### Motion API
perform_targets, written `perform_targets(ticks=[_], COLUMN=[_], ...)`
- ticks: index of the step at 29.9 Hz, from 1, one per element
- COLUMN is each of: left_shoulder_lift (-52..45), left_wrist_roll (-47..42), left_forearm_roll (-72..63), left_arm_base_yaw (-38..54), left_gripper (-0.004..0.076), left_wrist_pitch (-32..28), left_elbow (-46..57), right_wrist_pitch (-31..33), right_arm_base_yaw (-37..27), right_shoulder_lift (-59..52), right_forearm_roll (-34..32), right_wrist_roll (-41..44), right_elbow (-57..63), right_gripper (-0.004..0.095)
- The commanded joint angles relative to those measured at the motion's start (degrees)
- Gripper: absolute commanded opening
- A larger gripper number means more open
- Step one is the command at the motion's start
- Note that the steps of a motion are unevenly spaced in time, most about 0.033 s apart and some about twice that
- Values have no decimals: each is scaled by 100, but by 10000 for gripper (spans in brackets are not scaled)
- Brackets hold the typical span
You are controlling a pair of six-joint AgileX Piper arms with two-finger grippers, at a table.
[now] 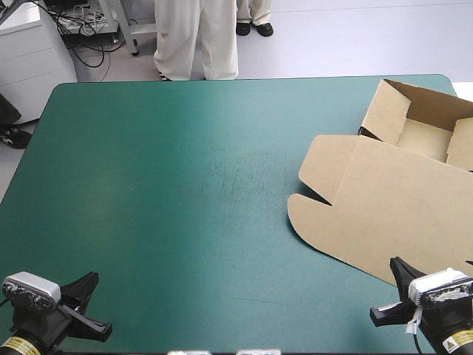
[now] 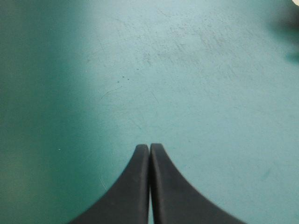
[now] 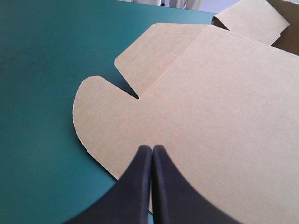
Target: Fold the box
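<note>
brown box (image 1: pixel 399 200) at the right, lid flat
the left gripper (image 2: pixel 149 147) hung over bare teal-green cover (image 1: pixel 170 192), black fingers pressed together. the box's tray walls stood up at the far right corner. the right gripper (image 3: pixel 152 148), fingers together, sat over the lid's near edge, well above it.

Teal-green worktop (image 1: pixel 148 185), faint scuffs mid-surface. Pale grey floor (image 1: pixel 347 44) beyond far edge. White cabinet (image 1: pixel 33 55) off far-left corner.
</note>
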Motion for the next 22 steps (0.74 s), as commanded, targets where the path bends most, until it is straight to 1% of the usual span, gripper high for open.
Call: perform_targets(ticks=[1,2,14,22], left_shoulder_lift=[20,17,12,12], left_wrist_roll=[20,20,20,20], left_forearm_roll=[-37,-37,-40,-40], left_arm_base_yaw=[-33,-33,-33,-33], left_gripper=[-32,-32,-32,-32], left_wrist_pitch=[-464,-464,-464,-464], left_elbow=[-119,-119,-119,-119], right_wrist_pitch=[-316,-244,-244,-256], right_arm_base_yaw=[27,27,27,27], right_shoulder_lift=[-45,-43,-43,-43], right_forearm_roll=[94,94,119,17], right_wrist_roll=[-57,-57,-57,-68], right_elbow=[-126,-126,-126,-126], right_gripper=[-23,-23,-23,-23])
